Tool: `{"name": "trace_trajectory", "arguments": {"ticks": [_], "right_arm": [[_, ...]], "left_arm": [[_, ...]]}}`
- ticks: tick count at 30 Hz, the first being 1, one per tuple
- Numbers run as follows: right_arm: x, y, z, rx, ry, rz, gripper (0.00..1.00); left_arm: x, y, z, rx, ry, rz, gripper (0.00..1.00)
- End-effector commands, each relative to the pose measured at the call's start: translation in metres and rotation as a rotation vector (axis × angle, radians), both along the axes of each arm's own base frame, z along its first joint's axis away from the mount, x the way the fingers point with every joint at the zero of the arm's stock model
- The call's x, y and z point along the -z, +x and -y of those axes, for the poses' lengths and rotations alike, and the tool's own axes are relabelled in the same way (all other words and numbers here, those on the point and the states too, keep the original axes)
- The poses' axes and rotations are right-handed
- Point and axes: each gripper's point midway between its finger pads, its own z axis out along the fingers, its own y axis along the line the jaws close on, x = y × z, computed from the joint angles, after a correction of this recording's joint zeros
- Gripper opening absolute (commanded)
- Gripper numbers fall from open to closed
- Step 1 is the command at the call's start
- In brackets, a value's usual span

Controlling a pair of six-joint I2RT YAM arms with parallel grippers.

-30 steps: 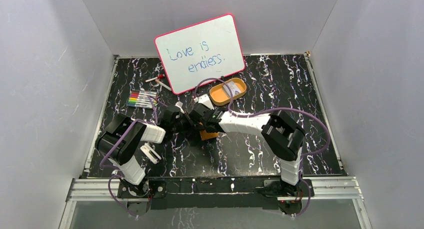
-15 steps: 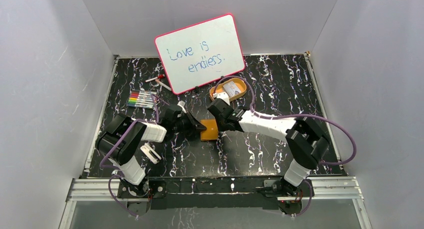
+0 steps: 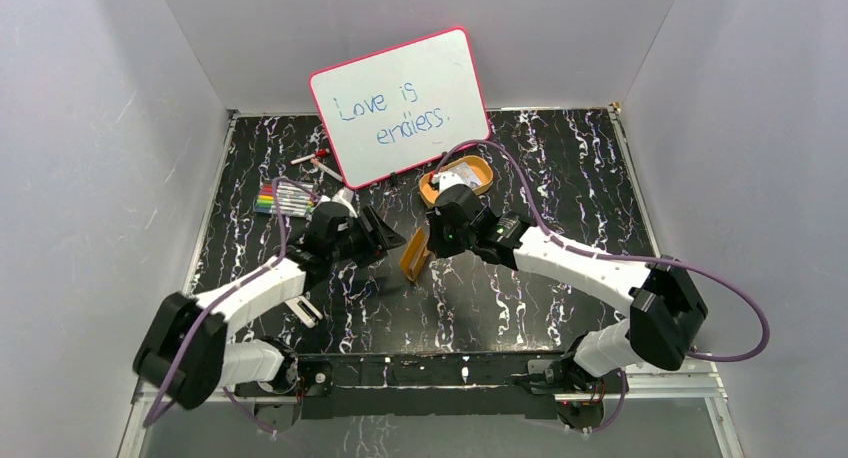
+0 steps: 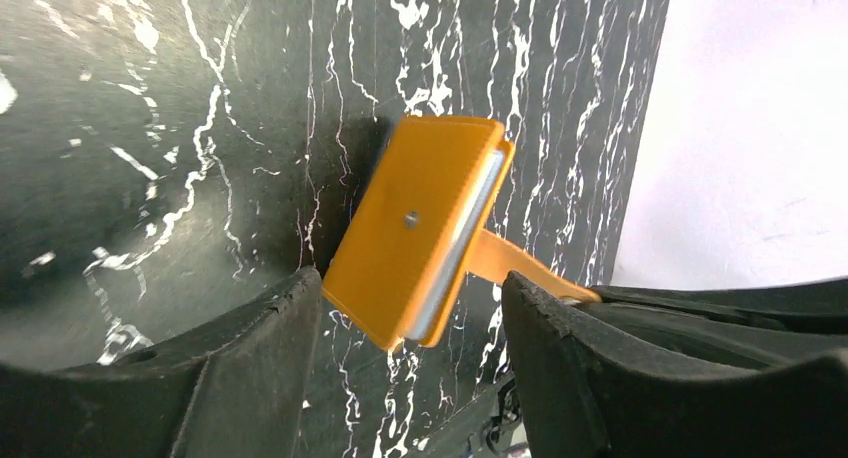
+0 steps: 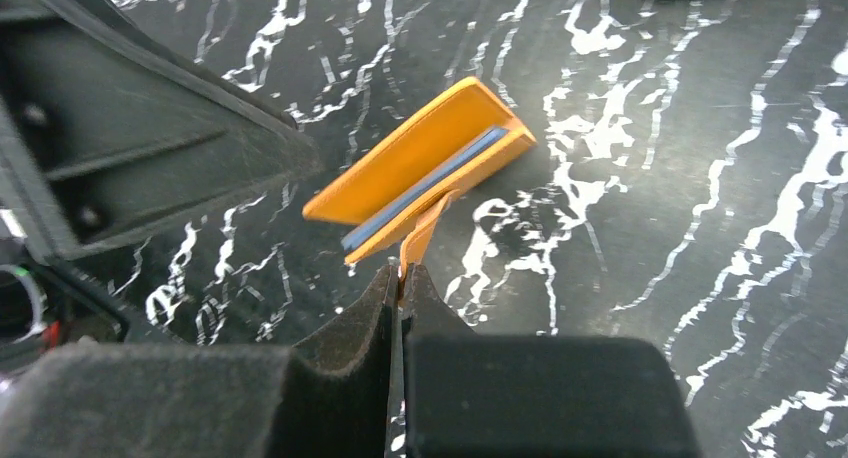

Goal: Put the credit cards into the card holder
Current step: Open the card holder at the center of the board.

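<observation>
The card holder (image 3: 414, 256) is an orange folding wallet, hanging tilted above the black marbled table. Grey plastic card (image 5: 428, 189) sleeves show edge-on between its two leaves. My right gripper (image 5: 400, 274) is shut on the holder's thin orange strap (image 5: 421, 236). In the left wrist view the card holder (image 4: 415, 233) shows its snap stud. My left gripper (image 4: 410, 290) is open, its fingers on either side of the holder's lower corner and clear of it. A whitish credit card (image 3: 452, 182) lies in the orange tray.
The orange oval tray (image 3: 481, 169) sits just behind the right gripper (image 3: 437, 240). A pink-framed whiteboard (image 3: 400, 106) leans at the back. Coloured markers (image 3: 285, 196) lie at the back left. Grey walls close in three sides.
My left gripper has opened and let go of the card holder. The holder, flat before, now hangs tilted in the air, with the right gripper still pinching its strap.
</observation>
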Motion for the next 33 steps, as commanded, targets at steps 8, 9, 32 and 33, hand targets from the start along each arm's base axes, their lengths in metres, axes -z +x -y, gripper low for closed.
{"name": "trace_trajectory", "arguments": {"ticks": [8, 9, 32, 33], "right_arm": [[-0.001, -0.005, -0.032, -0.098, 0.103, -0.027, 0.0], [0.001, -0.005, -0.027, -0.096, 0.081, -0.02, 0.0], [0.072, -0.02, 0.114, 0.285, -0.246, -0.057, 0.0], [0.072, -0.021, 0.113, 0.282, -0.235, -0.055, 0.0]], "left_arm": [[-0.018, -0.017, -0.052, -0.089, 0.202, 0.091, 0.6], [-0.016, -0.017, -0.053, -0.086, 0.211, 0.089, 0.59], [0.016, -0.009, -0.023, 0.029, 0.169, 0.035, 0.45], [0.013, -0.008, -0.022, 0.031, 0.161, 0.043, 0.46]]}}
